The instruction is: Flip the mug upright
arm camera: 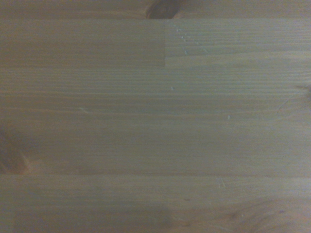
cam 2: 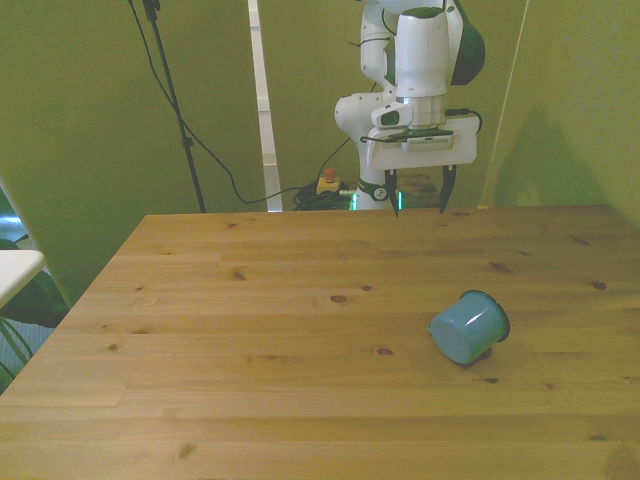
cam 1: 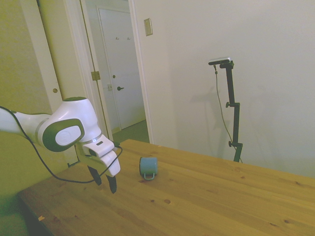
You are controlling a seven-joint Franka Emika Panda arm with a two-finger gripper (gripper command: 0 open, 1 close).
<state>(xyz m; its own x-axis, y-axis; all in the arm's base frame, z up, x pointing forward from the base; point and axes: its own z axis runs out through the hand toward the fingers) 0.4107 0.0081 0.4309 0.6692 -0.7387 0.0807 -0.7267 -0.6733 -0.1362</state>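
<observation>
The small teal mug (cam 2: pixel 468 327) lies tipped on its side on the wooden table (cam 2: pixel 260 330), toward the front view's right, with its base facing the camera and its dark rim turned away. In the side view the mug (cam 1: pixel 148 166) shows its thin loop handle down by the tabletop. My gripper (cam 2: pixel 419 208) hangs open and empty above the table's far edge, well apart from the mug. From the side the gripper (cam 1: pixel 105 184) points down a little above the wood, left of the mug. The wrist view holds only bare table planks (arm camera: pixel 155 121).
A wall and a doorway stand behind the table (cam 1: pixel 206 196) in the side view. Cables and a red-and-yellow button box (cam 2: pixel 327 181) sit by the robot's base beyond the far edge. A white surface edge (cam 2: pixel 15 268) pokes in at the front view's left.
</observation>
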